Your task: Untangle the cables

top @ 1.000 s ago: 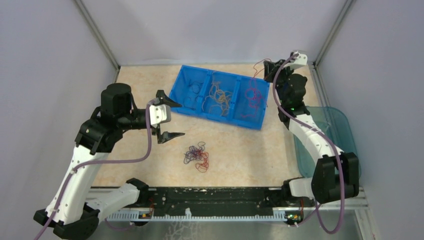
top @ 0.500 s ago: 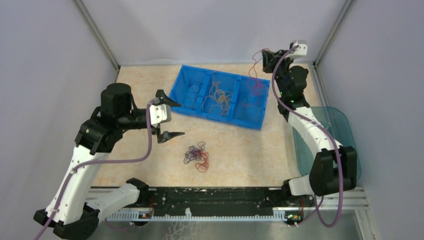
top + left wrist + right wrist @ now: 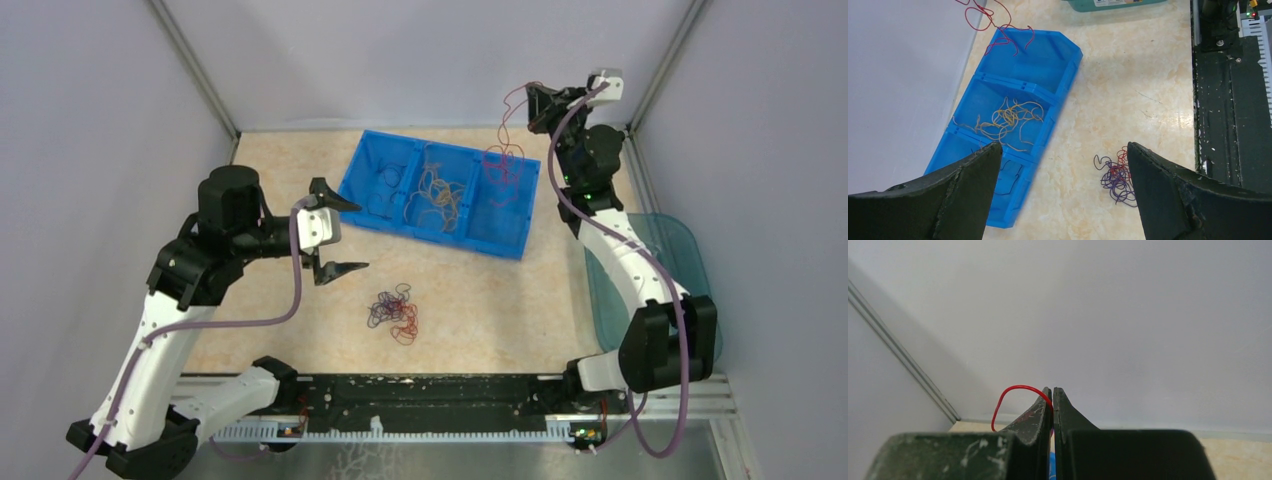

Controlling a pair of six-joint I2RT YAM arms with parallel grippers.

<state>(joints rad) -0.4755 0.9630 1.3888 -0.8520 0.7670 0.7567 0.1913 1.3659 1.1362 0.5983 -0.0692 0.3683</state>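
My right hand [image 3: 535,103] is pinched fully shut on a single red strand [image 3: 1013,390], up high over the far right corner of the worktop [image 3: 520,300]. A loose bunch of red cables [image 3: 503,160] trails down from it. Their long axis runs near vertical, from the fingertips down to the right-end compartment of the blue bin [image 3: 440,233]. I cannot tell whether the lowest loops are clear of that compartment or touching its rim. The middle compartment holds the orange-yellow cables [image 3: 440,195], and a few dark strands [image 3: 390,178] lie in the left one. My left hand [image 3: 362,238] is spread as wide as it goes and holds nothing, hovering over the left half of the worktop with its fingers pointing toward the middle. The mixed tangle [image 3: 393,312] of purple-blue and red strands sits on bare worktop near the centre of the near edge. It is just beyond and nearward of the left hand's fingertips, and well apart from the right hand, so the left arm is plainly the closer one. I judge it a compact knot with no real long axis.
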